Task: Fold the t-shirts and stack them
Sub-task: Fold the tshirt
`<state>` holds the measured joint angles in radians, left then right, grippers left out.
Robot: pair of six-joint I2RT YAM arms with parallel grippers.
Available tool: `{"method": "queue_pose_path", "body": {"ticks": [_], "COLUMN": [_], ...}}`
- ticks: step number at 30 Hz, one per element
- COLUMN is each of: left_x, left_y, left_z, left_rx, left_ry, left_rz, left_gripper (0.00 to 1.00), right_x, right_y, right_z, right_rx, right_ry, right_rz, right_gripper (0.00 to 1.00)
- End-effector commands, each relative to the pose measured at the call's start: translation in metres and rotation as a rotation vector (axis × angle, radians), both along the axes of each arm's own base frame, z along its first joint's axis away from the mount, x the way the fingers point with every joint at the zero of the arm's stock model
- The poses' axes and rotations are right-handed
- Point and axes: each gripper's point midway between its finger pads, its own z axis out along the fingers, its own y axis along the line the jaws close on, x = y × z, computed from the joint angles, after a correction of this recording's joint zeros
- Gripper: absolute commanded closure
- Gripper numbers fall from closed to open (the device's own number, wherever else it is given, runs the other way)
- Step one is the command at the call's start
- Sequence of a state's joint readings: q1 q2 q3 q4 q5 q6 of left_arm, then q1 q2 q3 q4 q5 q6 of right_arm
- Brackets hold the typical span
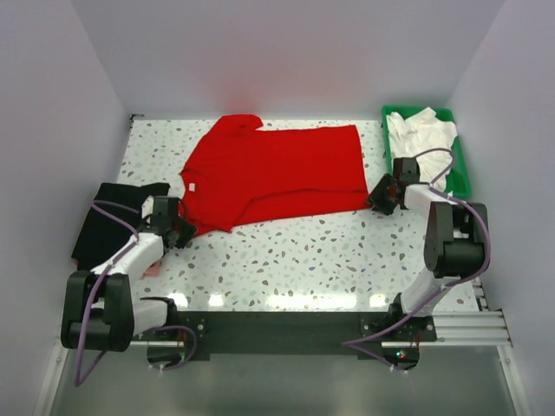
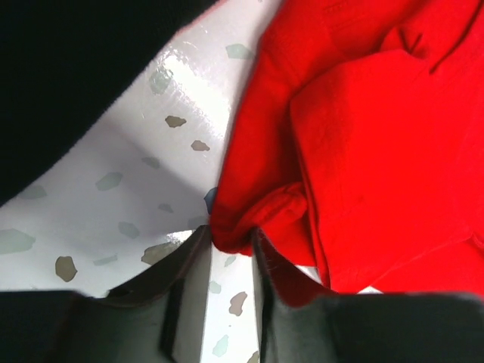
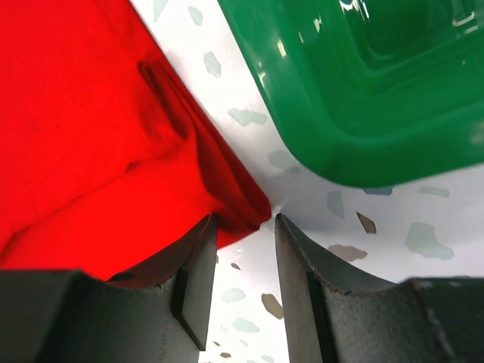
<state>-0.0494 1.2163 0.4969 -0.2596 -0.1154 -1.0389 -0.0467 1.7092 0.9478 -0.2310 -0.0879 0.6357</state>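
The red t-shirt [image 1: 277, 169] lies spread flat on the speckled table, its small white neck label [image 1: 189, 185] at the left. My left gripper [image 1: 179, 227] is at its lower-left edge; in the left wrist view [image 2: 231, 238] the jaws are closing on a bunched fold of the red cloth [image 2: 363, 136]. My right gripper [image 1: 380, 195] is at the shirt's lower-right corner; in the right wrist view [image 3: 246, 221] the jaws stand apart, with the red corner [image 3: 83, 128] between them against the left finger. A black t-shirt [image 1: 108, 221] lies at the left edge. White t-shirts [image 1: 421, 134] lie in the tray.
The green plastic tray [image 1: 460, 156] stands at the back right, close to my right gripper, and its rim fills the upper right of the right wrist view [image 3: 363, 98]. The black cloth [image 2: 68, 68] is just left of my left gripper. Walls enclose the table.
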Motion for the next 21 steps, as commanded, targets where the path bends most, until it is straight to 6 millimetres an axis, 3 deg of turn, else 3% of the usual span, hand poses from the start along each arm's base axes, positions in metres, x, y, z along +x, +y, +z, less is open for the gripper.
{"method": "queue_pose_path", "body": {"ticks": [1,4,7,12,17,21], "left_x": [0.013,0.018,0.021,0.018,0.005,-0.013], "left_y": [0.005,0.005,0.005,0.006,0.015,0.022], "left_z": [0.004,0.006,0.007,0.014,0.028,0.037], "left_rx": [0.025,0.028,0.027,0.031,0.064,0.084], "left_ry": [-0.041,-0.046,-0.045,-0.04,-0.024,0.007], "left_rz": [0.033,0.034,0.031,0.037,0.075,0.11], "left_gripper": [0.71,0.81,0.95,1.0,1.0,1.0], "right_x": [0.023,0.029,0.033,0.027,0.011,-0.014], "right_y": [-0.002,0.002,0.004,0.003,-0.005,-0.01], "right_z": [0.01,0.008,0.007,0.009,0.02,0.027], "right_rx": [0.0,0.019,0.03,0.028,-0.015,-0.037], "right_ry": [-0.06,-0.068,-0.063,-0.047,-0.044,-0.033], "right_rz": [-0.015,-0.015,-0.012,-0.016,-0.027,-0.035], "right_gripper": [0.6,0.63,0.78,0.99,1.0,1.0]}}
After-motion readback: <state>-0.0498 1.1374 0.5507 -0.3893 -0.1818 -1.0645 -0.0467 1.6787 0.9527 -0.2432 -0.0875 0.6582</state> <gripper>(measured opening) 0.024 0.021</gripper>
